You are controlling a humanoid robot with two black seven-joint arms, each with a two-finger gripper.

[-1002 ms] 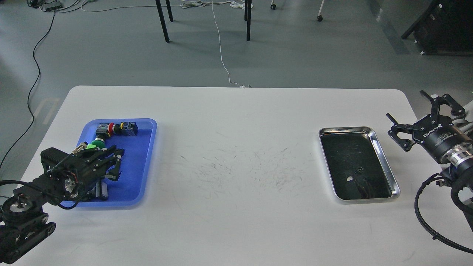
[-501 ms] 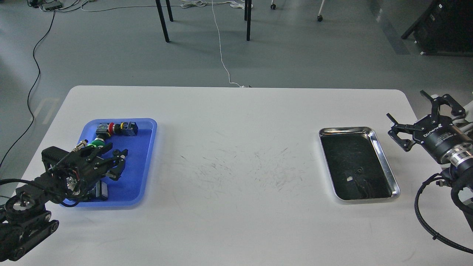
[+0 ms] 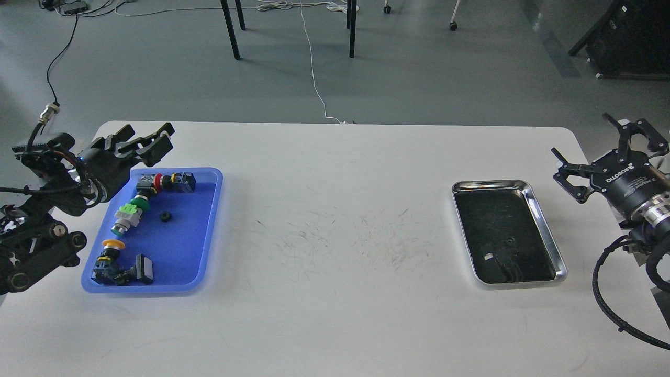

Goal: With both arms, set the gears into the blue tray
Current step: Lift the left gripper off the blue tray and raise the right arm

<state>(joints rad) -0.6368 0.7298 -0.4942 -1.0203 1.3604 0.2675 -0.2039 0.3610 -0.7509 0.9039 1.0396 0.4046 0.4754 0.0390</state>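
Observation:
The blue tray [image 3: 180, 251] lies on the left of the white table. One small black gear [image 3: 166, 216] rests on its floor near the middle, touching nothing. My left gripper [image 3: 157, 139] is raised beyond the tray's far left corner, open and empty. On the right stands a silver tray [image 3: 544, 230]; a tiny dark round speck [image 3: 508, 242] on its dark bottom may be a second gear, too small to tell. My right gripper [image 3: 581, 135] hovers off the table's right edge, just right of the silver tray, with its claws spread and empty.
Several push-button switches lie in the blue tray: red [image 3: 157, 181], green [image 3: 129, 214] and yellow [image 3: 112, 245]. A small white reflection shows in the silver tray. Chair legs and cables stand on the floor beyond the table.
My left gripper rose from low over the blue tray and drew back to its far left corner, uncovering a gear lying in the tray. The right gripper rose slightly.

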